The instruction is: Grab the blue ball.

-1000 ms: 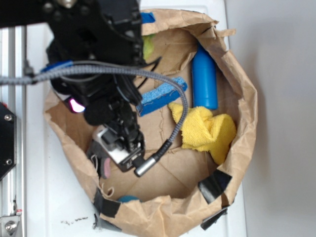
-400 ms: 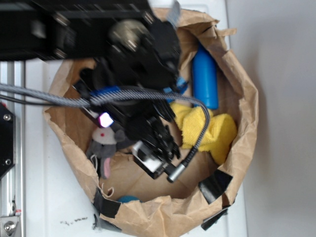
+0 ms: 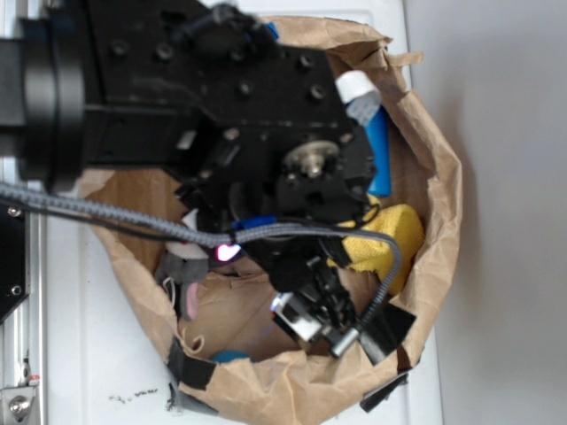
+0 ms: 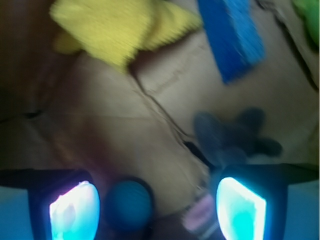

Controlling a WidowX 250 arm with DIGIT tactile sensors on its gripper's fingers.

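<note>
- Right now you have the gripper (image 4: 157,207) spread wide, nothing between its fingers (image 4: 75,212).
- You see the ball (image 4: 129,204) in the wrist view low between the fingers, just beside the left-hand one, on the bag floor.
- From outside, your ball (image 3: 232,356) peeks out at the near rim of the bag (image 3: 434,204), below and slightly left of the arm's tip.
- You also have a yellow cloth (image 4: 117,25), blue sponge (image 4: 235,37) and grey plush (image 4: 232,135) farther in.
</note>
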